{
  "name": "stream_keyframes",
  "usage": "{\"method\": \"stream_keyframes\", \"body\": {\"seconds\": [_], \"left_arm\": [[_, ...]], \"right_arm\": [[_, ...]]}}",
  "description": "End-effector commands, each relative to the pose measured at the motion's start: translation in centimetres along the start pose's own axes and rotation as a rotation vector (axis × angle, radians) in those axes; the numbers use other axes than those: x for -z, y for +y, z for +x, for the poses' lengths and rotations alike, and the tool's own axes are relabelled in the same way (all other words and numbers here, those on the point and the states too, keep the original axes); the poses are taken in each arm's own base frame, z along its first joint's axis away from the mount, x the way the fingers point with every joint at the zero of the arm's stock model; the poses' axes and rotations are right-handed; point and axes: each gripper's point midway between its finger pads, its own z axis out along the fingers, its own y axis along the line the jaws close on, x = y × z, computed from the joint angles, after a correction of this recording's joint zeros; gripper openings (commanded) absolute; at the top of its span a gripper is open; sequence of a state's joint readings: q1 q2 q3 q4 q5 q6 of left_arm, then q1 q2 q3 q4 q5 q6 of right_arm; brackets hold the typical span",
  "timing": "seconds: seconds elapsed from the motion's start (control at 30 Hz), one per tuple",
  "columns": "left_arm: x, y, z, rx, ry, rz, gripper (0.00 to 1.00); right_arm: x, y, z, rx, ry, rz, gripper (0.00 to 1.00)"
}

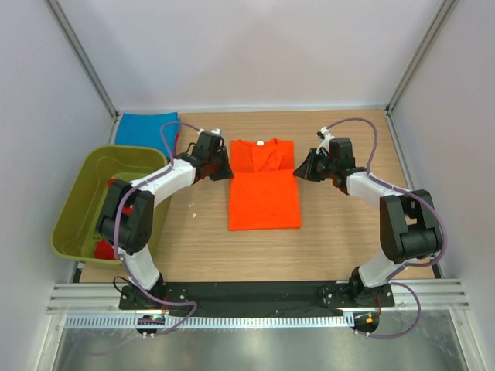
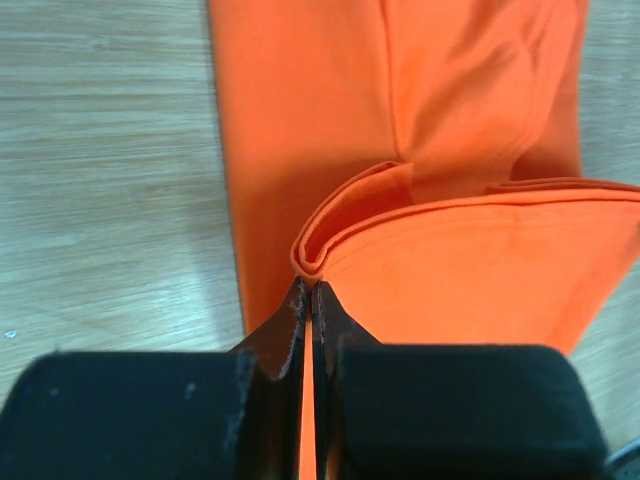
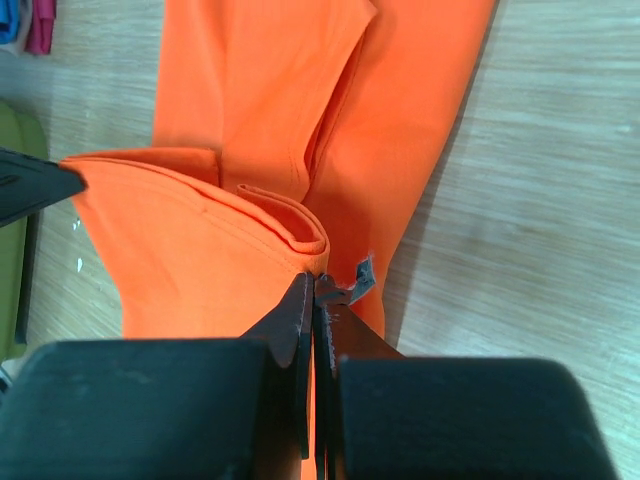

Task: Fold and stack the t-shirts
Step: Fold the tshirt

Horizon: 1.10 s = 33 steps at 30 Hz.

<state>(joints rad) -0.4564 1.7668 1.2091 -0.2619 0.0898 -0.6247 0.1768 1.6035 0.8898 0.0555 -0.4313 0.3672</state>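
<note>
One orange t-shirt (image 1: 264, 197), pinched by left pincer (image 2: 308, 292) and right pincer (image 3: 313, 287), one blue t-shirt (image 1: 145, 129)

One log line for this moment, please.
left gripper: shut on orange shirt, hem-end left corner | right gripper: shut on its right corner | hem end lifted | blue shirt: flat, far left

Black-and-white arms (image 1: 166, 180), lilac cables (image 1: 354, 119); black jaws, seemingly scuffed.

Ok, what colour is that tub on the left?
The tub is olive green, clearest in the top external view.
</note>
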Motion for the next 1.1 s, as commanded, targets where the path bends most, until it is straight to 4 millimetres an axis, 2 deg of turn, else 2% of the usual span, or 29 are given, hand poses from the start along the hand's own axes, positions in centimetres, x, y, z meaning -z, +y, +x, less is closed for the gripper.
{"method": "stream_keyframes", "body": {"seconds": [0.0,0.23,0.33,0.43,0.57,0.6,0.73,0.8,0.83,0.87,0.9,0.93,0.97,1.0,1.07], "left_arm": [[-1.2,1.6,0.1,0.002,-0.014,-0.068,0.00],[-4.2,3.0,1.1,-0.005,0.030,-0.096,0.00],[-4.7,2.5,1.1,-0.012,0.034,-0.064,0.00],[-4.8,2.3,1.0,-0.024,0.026,-0.055,0.02],[-3.4,2.2,-0.7,-0.026,-0.038,-0.080,0.20],[-3.0,2.5,-1.2,-0.020,-0.060,-0.102,0.30],[-0.4,1.9,-3.1,-0.031,-0.129,-0.120,0.40],[1.3,0.8,-3.3,-0.084,-0.157,-0.155,0.42],[2.0,1.4,-2.4,-0.116,-0.123,-0.207,0.42],[2.5,1.1,-1.9,-0.126,-0.109,-0.208,0.43],[3.1,0.7,-1.1,-0.135,-0.092,-0.204,0.44],[3.6,1.3,0.1,-0.107,-0.052,-0.225,0.44],[3.8,1.0,1.2,-0.098,-0.020,-0.199,0.45],[3.8,2.2,3.2,-0.092,0.029,-0.210,0.46],[4.5,1.8,5.1,-0.064,0.076,-0.154,0.46]], "right_arm": [[-0.6,0.2,-2.0,0.040,-0.096,-0.012,0.01],[-2.9,-2.0,-0.2,0.006,-0.037,0.036,0.01],[-3.4,-3.0,0.8,-0.011,-0.005,0.066,0.01],[-3.3,-3.3,0.7,-0.012,-0.015,0.082,0.02],[-2.9,-3.3,0.4,-0.020,-0.025,0.101,0.03],[-2.8,-3.3,0.3,-0.022,-0.030,0.106,0.06],[-2.4,-3.3,0.3,-0.065,-0.022,0.132,0.09],[-2.1,-3.4,0.3,-0.084,-0.012,0.155,0.18],[-1.4,-3.2,0.3,-0.090,-0.005,0.159,0.22],[-1.1,-3.0,0.2,-0.102,-0.005,0.161,0.32],[-0.6,-2.5,-0.1,-0.102,-0.013,0.156,0.37],[0.1,-2.5,1.0,-0.123,0.034,0.175,0.41],[1.0,-1.9,0.7,-0.129,0.034,0.174,0.48],[1.5,-1.7,1.1,-0.140,0.057,0.174,0.51],[2.7,-1.7,3.1,-0.170,0.151,0.207,0.52]]}}
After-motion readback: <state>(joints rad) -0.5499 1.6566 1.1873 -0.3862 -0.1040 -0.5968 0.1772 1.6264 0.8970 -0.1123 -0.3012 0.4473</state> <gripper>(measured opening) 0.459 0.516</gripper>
